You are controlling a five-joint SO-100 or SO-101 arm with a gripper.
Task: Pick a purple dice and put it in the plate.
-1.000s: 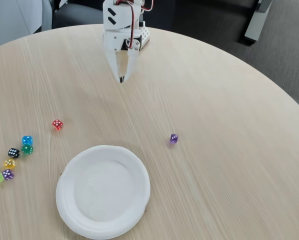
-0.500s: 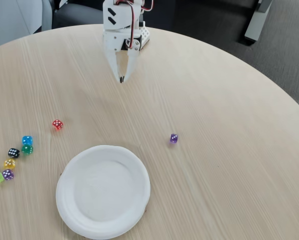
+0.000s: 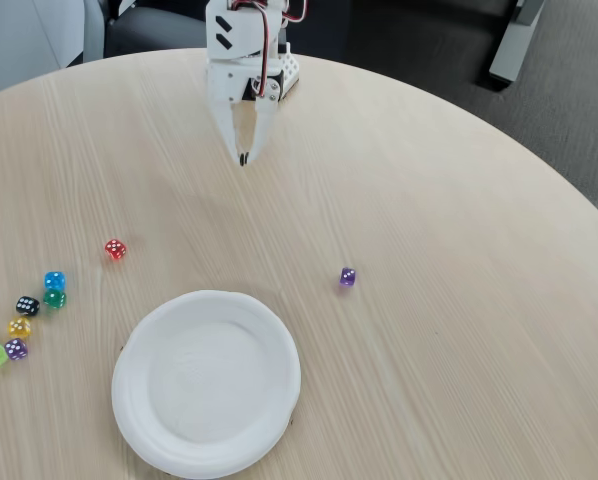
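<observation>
Nothing has moved since the earlier frames. The tiny translucent purple dice lies right of centre on the pale wooden desk, well apart from the large round white disposable plate at lower left. The white gripper hangs at upper centre, jaws pressed together, holding nothing. Picking has not begun.

Red die lies near clustered dice.

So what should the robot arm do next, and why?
Probably swing toward the purple dice on the right of the fixed view. The pincer hangs shut and empty at the table's far side, and the plate holds nothing yet. That dice sits alone, easier than the clustered one.
</observation>
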